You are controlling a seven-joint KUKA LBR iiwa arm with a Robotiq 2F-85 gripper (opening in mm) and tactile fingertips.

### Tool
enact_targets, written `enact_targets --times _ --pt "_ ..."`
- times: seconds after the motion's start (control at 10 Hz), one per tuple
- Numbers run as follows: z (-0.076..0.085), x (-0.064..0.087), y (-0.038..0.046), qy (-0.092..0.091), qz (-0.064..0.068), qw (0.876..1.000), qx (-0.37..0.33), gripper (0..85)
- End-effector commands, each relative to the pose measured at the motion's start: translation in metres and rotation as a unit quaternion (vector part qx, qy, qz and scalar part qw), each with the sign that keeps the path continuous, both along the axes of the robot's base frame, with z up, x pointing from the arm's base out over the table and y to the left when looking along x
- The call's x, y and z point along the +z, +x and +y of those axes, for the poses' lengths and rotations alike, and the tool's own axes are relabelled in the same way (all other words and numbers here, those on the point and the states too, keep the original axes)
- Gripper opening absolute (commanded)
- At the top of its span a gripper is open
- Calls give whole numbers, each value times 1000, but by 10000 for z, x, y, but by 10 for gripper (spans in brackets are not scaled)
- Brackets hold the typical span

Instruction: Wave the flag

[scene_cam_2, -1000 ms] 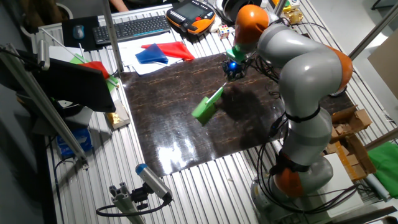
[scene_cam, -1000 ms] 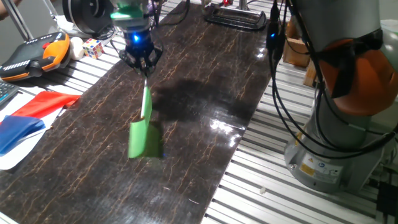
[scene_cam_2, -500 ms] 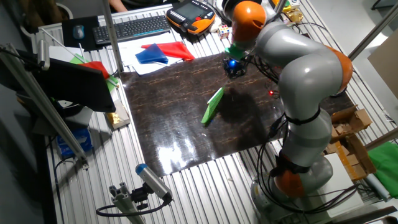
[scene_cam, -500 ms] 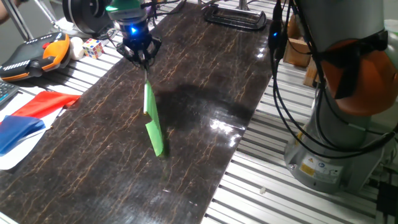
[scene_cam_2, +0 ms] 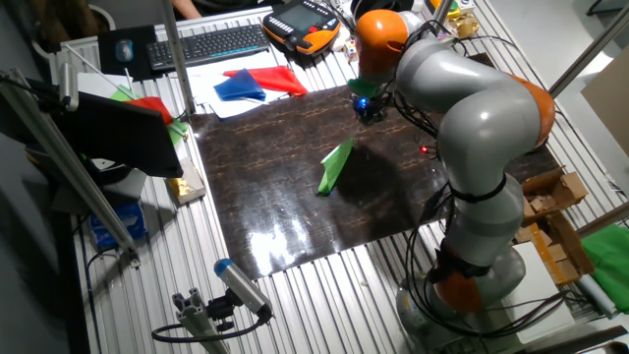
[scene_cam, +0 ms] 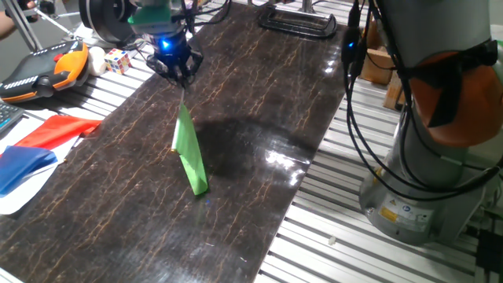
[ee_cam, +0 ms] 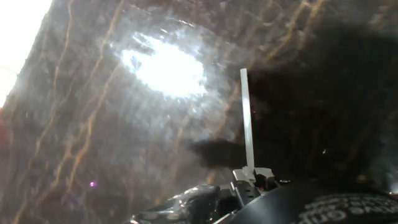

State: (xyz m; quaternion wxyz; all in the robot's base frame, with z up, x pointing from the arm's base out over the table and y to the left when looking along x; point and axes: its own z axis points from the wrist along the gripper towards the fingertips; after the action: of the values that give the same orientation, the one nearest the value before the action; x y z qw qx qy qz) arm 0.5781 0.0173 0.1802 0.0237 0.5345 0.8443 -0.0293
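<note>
The flag [scene_cam: 189,157] is a bright green cloth on a thin white stick. It hangs slanted down from my gripper [scene_cam: 178,73], its lower corner near the dark marbled table [scene_cam: 259,102]. The gripper is shut on the top of the stick, above the table's far left part. In the other fixed view the gripper [scene_cam_2: 367,108] holds the flag [scene_cam_2: 336,165] over the table's middle. In the hand view only the white stick [ee_cam: 247,124] shows, running away from the gripper [ee_cam: 252,176]; the green cloth does not show there.
A red cloth [scene_cam: 55,130] and a blue cloth [scene_cam: 23,167] lie left of the table. A teach pendant [scene_cam: 39,71] and a colour cube [scene_cam: 118,60] sit at the far left. A black frame [scene_cam: 302,20] stands at the table's far end. The arm's base [scene_cam: 424,157] and cables are on the right.
The gripper has risen slightly. The flag has swung with it, its cloth turning from broad, to edge-on, to partly spread again.
</note>
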Motion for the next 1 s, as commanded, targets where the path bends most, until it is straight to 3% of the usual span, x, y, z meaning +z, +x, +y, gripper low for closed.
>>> enact_targets --times 0.0,0.2,0.6,0.9 --pt "-2 0 0 2 3 1000 -15 10" --pt "-11 44 -14 7 10 999 -36 23" --pt "-152 643 -290 -2 32 997 -68 73" --pt "-344 933 -304 18 53 997 -59 80"
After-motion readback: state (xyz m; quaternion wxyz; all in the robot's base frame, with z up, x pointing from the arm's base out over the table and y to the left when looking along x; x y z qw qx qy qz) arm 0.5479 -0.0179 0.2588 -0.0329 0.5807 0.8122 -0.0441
